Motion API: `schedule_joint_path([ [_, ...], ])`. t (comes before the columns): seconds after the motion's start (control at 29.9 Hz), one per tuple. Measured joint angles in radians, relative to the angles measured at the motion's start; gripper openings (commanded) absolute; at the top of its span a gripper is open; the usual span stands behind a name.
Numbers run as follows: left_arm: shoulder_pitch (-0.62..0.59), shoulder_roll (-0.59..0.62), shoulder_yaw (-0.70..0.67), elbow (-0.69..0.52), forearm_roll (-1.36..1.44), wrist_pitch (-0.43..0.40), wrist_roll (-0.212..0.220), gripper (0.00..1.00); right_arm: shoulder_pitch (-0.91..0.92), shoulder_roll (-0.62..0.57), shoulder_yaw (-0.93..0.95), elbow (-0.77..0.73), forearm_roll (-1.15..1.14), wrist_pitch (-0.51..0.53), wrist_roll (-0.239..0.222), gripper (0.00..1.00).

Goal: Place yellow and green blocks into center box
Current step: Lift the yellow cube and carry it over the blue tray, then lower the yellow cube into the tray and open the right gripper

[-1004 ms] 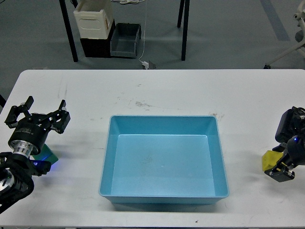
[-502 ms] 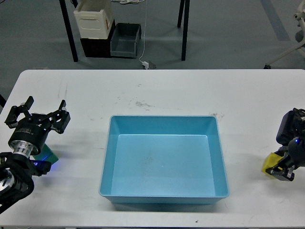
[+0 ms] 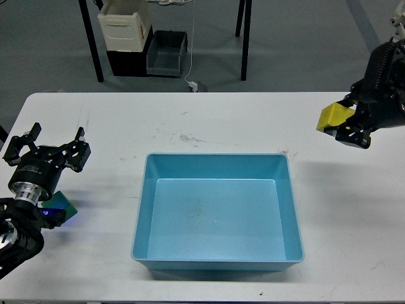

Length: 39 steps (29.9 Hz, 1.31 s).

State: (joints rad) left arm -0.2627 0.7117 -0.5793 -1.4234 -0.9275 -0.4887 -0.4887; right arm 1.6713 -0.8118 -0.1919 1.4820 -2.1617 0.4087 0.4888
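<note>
1. blue box (image 3: 217, 212) sits mid-worktop (image 3: 190, 120), nothing in it yet
2. left tool (image 3: 44, 152) spread wide over the green block (image 3: 61, 202), barely moved
3. right tool (image 3: 347, 126) just lifted, clenched on the yellow block (image 3: 331, 116), box next I'd guess

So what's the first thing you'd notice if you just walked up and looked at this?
The big light-blue box sits empty in the middle of the white table. Next, the bright yellow block, pinched in the right gripper and held up in the air off to the box's right. At the far left, the left gripper is spread open, with a green block peeking out on the table beneath it.
</note>
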Motion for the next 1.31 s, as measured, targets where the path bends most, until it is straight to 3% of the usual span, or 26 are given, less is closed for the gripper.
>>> schedule_joint_path([
  [0.37, -0.006, 0.000, -0.048, 0.011, -0.003, 0.000, 0.000, 1.00, 0.029, 0.305, -0.020, 0.041, 0.083, 0.078, 0.000, 0.06],
  [0.9, -0.007, 0.000, -0.129, 0.041, -0.002, 0.000, 0.000, 1.00, -0.257, 0.591, -0.037, -0.219, 0.098, 0.080, 0.000, 0.13],
  [0.97, -0.007, -0.001, -0.129, 0.045, -0.002, 0.000, 0.000, 1.00, -0.278, 0.622, -0.039, -0.248, 0.095, 0.080, 0.000, 0.25],
  [1.1, -0.007, -0.001, -0.129, 0.047, -0.002, 0.000, 0.000, 1.00, -0.301, 0.667, -0.041, -0.300, 0.095, 0.080, 0.000, 0.68],
  [1.17, -0.007, -0.001, -0.129, 0.048, -0.002, 0.000, 0.000, 1.00, -0.309, 0.686, -0.039, -0.321, 0.097, 0.080, 0.000, 0.95],
  [1.31, -0.007, 0.004, -0.129, 0.049, 0.000, 0.000, 0.000, 1.00, -0.313, 0.695, -0.036, -0.331, 0.102, 0.080, 0.000, 0.99],
])
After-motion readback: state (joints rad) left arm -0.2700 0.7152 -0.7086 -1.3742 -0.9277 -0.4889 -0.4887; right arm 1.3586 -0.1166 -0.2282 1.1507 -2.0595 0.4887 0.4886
